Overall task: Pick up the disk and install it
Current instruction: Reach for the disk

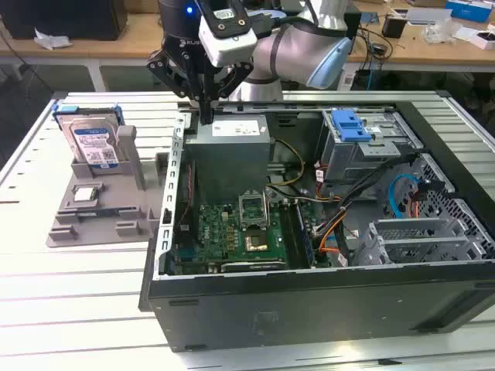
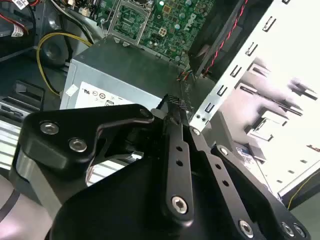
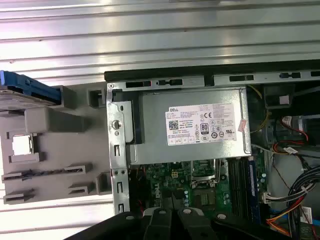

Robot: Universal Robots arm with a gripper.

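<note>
One gripper [image 1: 206, 117], fingers together, hangs over the power supply [image 1: 230, 143]; the case wall [image 1: 176, 174] stands between it and the disk [image 1: 93, 143].

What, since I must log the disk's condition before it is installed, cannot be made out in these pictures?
Disk, exterior view: lower end sunk in the grey holder; label print too small.
Disk, first wrist view: cut off by the picture's edge.
Drive cage, exterior view: inside hidden by its own walls and cables.
Power supply, second wrist view: partly covered by the claw.
</note>
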